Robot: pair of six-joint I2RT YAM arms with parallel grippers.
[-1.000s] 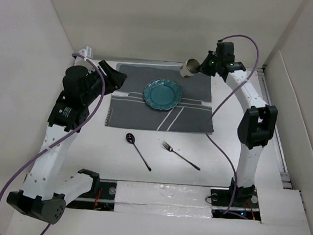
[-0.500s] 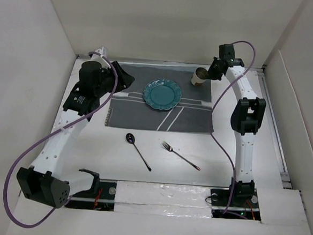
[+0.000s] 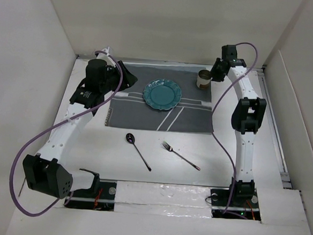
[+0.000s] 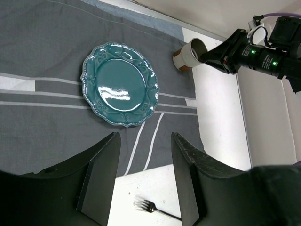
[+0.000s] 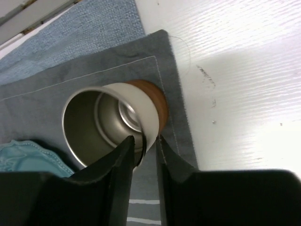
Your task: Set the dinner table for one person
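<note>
I log the cup [image 3: 203,79] newly upright on the placemat [image 3: 194,117]; right tool [image 5: 145,141] astride its rim, grip indeterminate; left tool [image 4: 144,139] released; fork [image 3: 179,154], spoon [image 3: 138,151] pending.

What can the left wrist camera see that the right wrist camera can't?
Only the left wrist view shows the whole teal plate, the fork and the right gripper from outside, at the cup. Only the right wrist view looks down into the cup, so you see its shiny metal inside. Both show the cup, the grey placemat and the white table; the right wrist view catches just an edge of the plate.
</note>
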